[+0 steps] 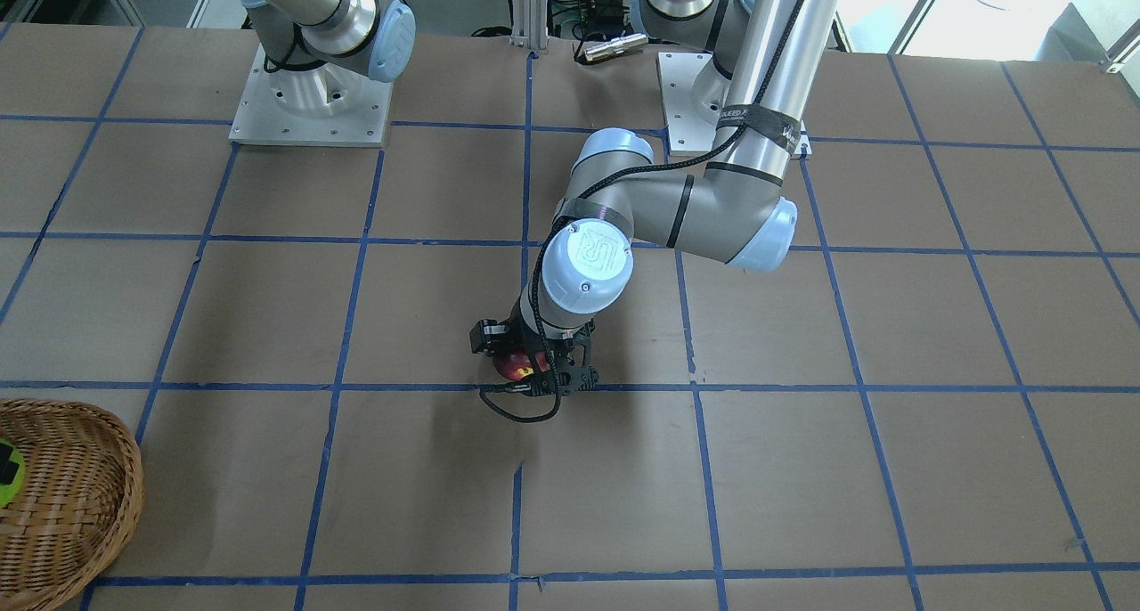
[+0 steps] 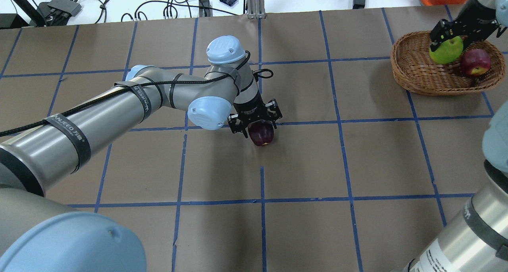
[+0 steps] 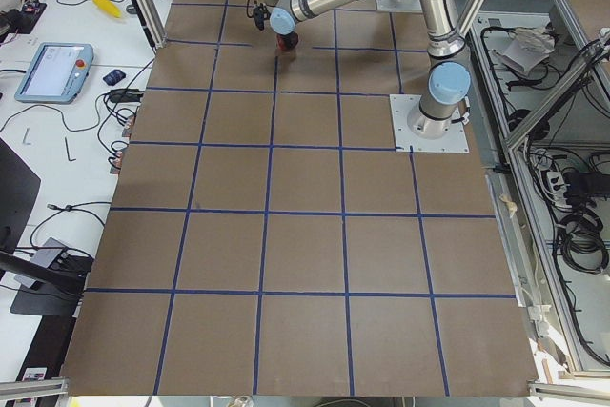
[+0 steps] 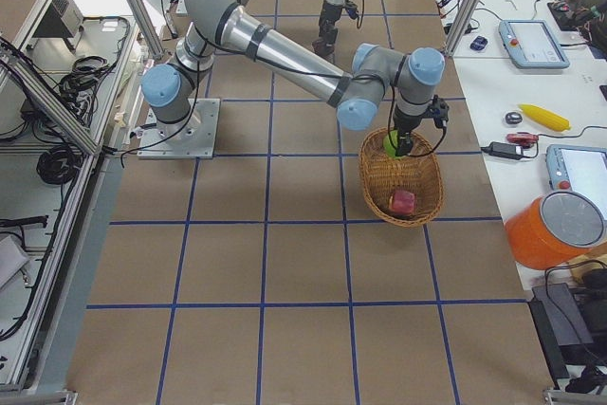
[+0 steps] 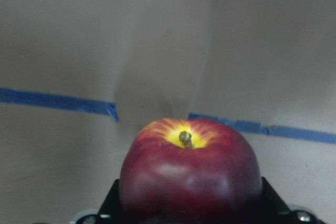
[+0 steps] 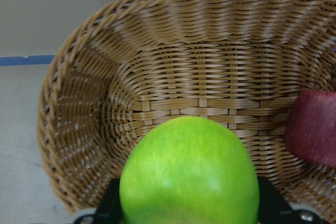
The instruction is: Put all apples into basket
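My left gripper (image 2: 257, 123) is opening around the dark maroon apple (image 2: 261, 134) near the table's middle, low over a blue tape line. Its yellow-orange spot around the stem shows in the left wrist view (image 5: 189, 174). I cannot tell whether the apple touches the table. My right gripper (image 2: 452, 40) is shut on the lime green apple (image 2: 446, 51) and holds it inside the rim of the wicker basket (image 2: 412, 83). The medium red apple (image 2: 475, 62) lies in the basket beside it. The right wrist view shows the green apple (image 6: 189, 174), the basket wall (image 6: 157, 77) and the red apple (image 6: 312, 135).
The table is brown paper with a blue tape grid. The basket stands at its far right corner in the overhead view. Cables and small tools lie on the white bench beyond the table's far edge (image 2: 254, 14). The arm bases stand at the robot's side (image 1: 312, 103).
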You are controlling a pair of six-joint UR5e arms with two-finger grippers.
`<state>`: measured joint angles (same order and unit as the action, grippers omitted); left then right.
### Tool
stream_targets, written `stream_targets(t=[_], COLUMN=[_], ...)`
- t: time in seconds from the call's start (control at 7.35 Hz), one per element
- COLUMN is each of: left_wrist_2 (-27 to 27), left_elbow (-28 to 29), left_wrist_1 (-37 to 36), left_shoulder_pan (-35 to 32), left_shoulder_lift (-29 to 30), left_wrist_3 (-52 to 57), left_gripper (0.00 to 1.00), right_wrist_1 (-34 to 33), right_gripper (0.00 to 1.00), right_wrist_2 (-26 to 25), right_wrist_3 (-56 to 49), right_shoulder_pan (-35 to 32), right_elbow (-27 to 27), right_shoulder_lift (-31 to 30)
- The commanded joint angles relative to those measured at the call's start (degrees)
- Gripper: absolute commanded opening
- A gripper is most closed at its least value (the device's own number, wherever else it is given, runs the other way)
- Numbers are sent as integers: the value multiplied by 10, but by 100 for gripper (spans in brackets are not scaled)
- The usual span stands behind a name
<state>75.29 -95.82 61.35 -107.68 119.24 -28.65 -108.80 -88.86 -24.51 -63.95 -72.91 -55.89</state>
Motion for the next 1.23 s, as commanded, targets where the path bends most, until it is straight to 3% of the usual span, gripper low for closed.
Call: stream_targets(t=[0.0,0.14,0.41,0.54,0.82,1.09], left_wrist_2=[5,9,19,22,66,111], left_elbow=[12,26,66,80,79,69], left_wrist_1=[79,147,288,330,329,309], left_shoulder_pan=[18,31,60,74,112,139], left_shoulder_lift=[-55,-96,-187,-230,-273,-298], left_wrist_3=[21,43,124,185,249,260], left_gripper=[100,100,100,100,100,100], right_wrist_1=[-33,-34,-30,-21,64,165], right_gripper=[0,1,99,100,100,100], right_wrist_2=[-8,-9,-10,-17,-17,17], right_wrist_3=[-23,-19,-4,-3,22,94], right_shoulder_pan=[22,23,23,23,13,-90], right_elbow=[15,15,8,16,28,28], right_shoulder_lift=[50,60,64,61,18,-62])
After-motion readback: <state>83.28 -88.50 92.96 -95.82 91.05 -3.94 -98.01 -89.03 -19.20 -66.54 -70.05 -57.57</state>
